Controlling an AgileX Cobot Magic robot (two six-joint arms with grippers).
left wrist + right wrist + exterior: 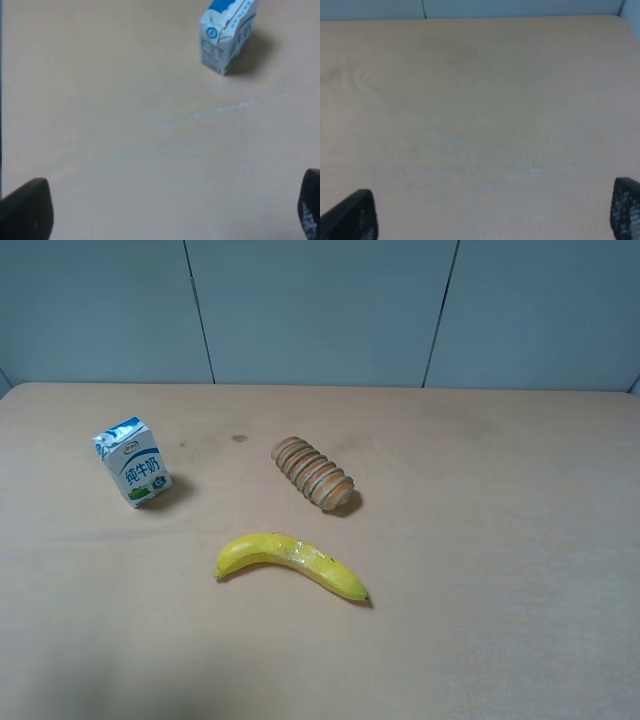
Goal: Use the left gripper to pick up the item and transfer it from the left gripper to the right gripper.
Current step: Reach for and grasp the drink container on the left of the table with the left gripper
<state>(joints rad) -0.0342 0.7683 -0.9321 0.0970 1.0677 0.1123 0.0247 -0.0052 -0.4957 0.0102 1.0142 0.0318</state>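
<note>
Nothing's grabbed yet. The left gripper (pixel 167 212) has its fingers (pixel 25 212) spread wide with only desk (pixel 125 125) between them, presumably pre-opened to straddle the milk carton (pixel 227 35) out ahead. Same deal for the right gripper (pixel 487 215): fingers (pixel 350 217) wide apart over bare desk, probably parked clear for the handover.

From the high camera, the banana (pixel 290 562) is nearest at about 6 o'clock and the ribbed wooden cylinder (pixel 315 475) sits mid-desk. The milk carton (pixel 132 462) stands upright at its 9 o'clock, well apart. The wrist view's blurry, so I can't tell if its flat sides line up with the fingers.
</note>
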